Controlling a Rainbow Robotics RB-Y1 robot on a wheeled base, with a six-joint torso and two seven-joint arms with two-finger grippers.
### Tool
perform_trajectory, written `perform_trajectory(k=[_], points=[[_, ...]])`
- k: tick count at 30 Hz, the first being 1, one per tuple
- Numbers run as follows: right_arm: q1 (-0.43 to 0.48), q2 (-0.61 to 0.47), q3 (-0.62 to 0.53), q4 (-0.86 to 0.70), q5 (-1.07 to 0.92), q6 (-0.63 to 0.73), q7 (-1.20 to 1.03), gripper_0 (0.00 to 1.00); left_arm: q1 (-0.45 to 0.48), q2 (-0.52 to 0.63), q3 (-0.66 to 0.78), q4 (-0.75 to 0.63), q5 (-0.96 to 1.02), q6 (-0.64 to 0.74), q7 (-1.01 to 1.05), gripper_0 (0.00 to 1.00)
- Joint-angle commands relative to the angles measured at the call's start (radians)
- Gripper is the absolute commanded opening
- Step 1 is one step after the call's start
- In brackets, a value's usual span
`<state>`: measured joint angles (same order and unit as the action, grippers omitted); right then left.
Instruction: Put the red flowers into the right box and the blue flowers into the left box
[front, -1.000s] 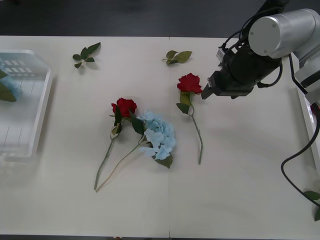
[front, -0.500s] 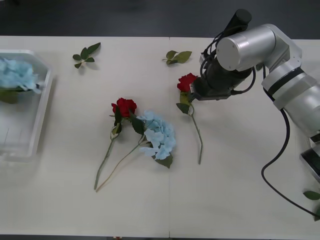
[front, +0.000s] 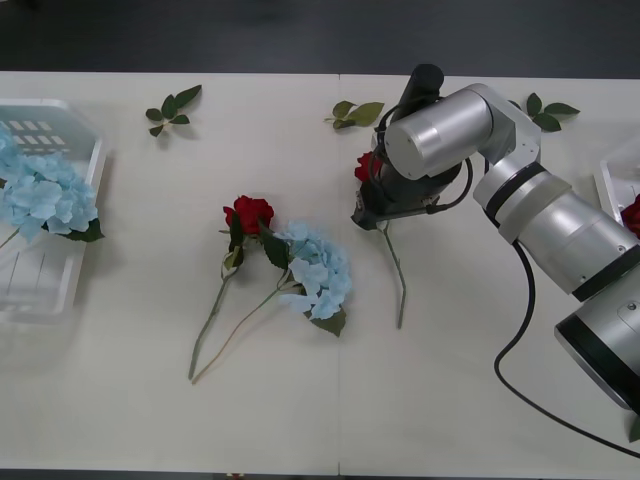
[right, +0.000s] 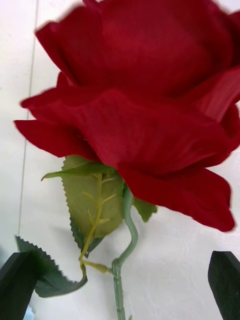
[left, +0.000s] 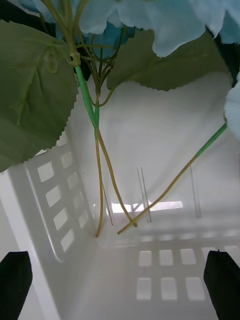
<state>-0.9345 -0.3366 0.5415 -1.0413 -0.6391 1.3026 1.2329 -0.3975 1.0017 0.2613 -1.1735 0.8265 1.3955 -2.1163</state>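
R gripper (right: 120, 287) sits low over the far-right red rose (right: 145, 100) mid-worktop (front: 450, 400), fingers spread w/ the stem btwn them — not pinching it. 2nd red rose (front: 248, 213) lies left of it, touching a blue hydrangea (front: 315, 270) on its right. L gripper (left: 120, 285) is spread open above the left box (front: 85, 210), blue hydrangeas (front: 40, 195) in there. Right box (front: 615, 180) edge at far right w/ a red bloom (front: 631, 215) inside. Loose leaf sprigs (front: 172, 107) along the far side.
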Motion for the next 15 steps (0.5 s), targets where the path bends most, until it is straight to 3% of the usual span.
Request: perform_trajectory(k=[1, 8, 15], points=[[-0.043, 0.03, -0.02, 0.037, 0.03, -0.033, 0.014, 1.0, -0.023, 0.034, 0.101, -0.114, 0.028, 0.126, -0.011, 1.0], [-0.043, 0.038, -0.02, 0.058, 0.036, -0.051, 0.028, 1.0, -0.023, 0.034, 0.162, -0.206, 0.21, 0.273, -0.042, 1.0], [-0.043, 0.047, -0.02, 0.089, 0.032, -0.071, 0.048, 0.94, -0.023, 0.035, 0.104, -0.252, 0.45, 0.326, -0.086, 1.0]])
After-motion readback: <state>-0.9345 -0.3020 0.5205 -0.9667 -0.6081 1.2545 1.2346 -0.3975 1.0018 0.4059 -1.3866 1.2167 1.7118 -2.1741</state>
